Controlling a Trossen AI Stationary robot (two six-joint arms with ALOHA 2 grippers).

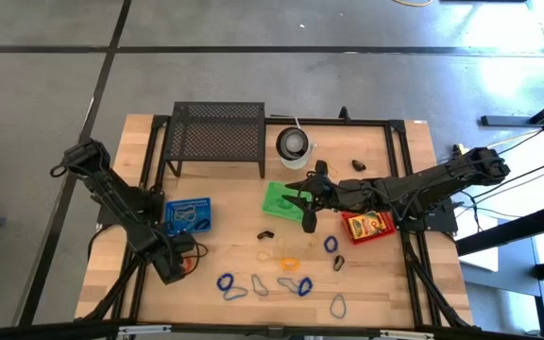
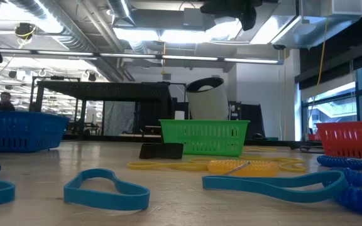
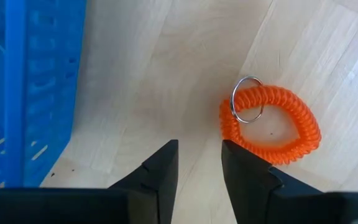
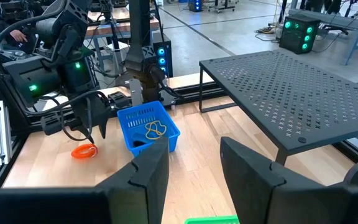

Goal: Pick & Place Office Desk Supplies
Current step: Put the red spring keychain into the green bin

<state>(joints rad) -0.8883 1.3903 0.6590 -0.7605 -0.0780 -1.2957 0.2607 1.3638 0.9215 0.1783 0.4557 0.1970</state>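
Observation:
An orange coil band with a metal key ring (image 3: 271,124) lies flat on the table just ahead of my left gripper (image 3: 199,144), which is open and empty next to the blue basket (image 1: 189,215). The band also shows in the right wrist view (image 4: 84,151). My right gripper (image 1: 307,210) hangs open and empty over the green basket (image 1: 280,200); its fingers (image 4: 148,171) hold nothing. Loose blue, grey and yellow loops (image 1: 296,283), a blue coil (image 1: 225,281) and a small black clip (image 1: 265,234) lie on the table's near half.
A black mesh rack (image 1: 217,132) and a round white cup (image 1: 294,144) stand at the far side. A red basket (image 1: 368,225) sits right of the green one. The blue basket holds a yellow band (image 4: 156,129). Another black clip (image 1: 358,164) lies far right.

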